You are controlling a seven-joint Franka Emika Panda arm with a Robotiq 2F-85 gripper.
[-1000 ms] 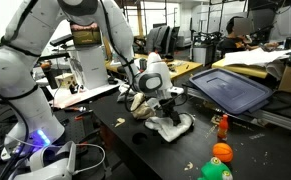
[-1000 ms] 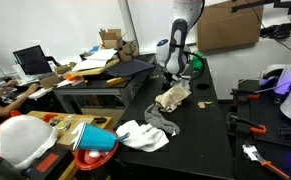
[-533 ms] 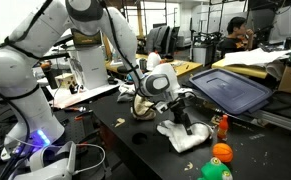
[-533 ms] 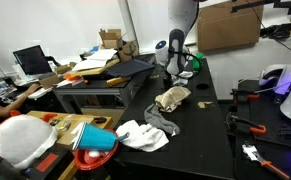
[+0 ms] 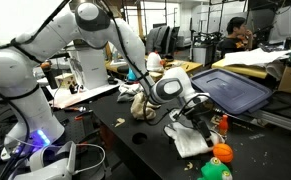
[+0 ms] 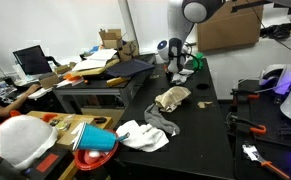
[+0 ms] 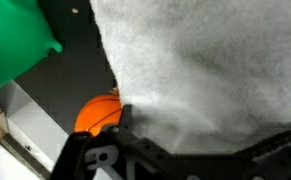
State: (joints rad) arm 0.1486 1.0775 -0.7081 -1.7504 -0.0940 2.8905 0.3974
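Observation:
My gripper (image 5: 202, 124) hangs low over a white fluffy cloth (image 5: 190, 144) on the black table (image 5: 135, 150), its jaws open. In the wrist view the white cloth (image 7: 210, 60) fills most of the picture and lies right against the gripper (image 7: 190, 142), spanning the space between the wide-set fingers. An orange ball (image 7: 97, 115) sits just beside the cloth, with a green object (image 7: 15, 45) past it. In an exterior view the gripper (image 6: 181, 66) is at the far end of the table. I cannot tell whether the fingers touch the cloth.
An orange ball (image 5: 222, 152), a green toy (image 5: 215, 171) and a small orange bottle (image 5: 223, 125) stand close by. A tan cloth (image 6: 172, 98) and a grey-white cloth (image 6: 145, 133) lie mid-table. A dark tray (image 5: 230, 90) leans nearby.
The arm has swung along the table toward the orange ball and risen slightly. The white cloth beneath it appears shifted the same way. The jaws stay open.

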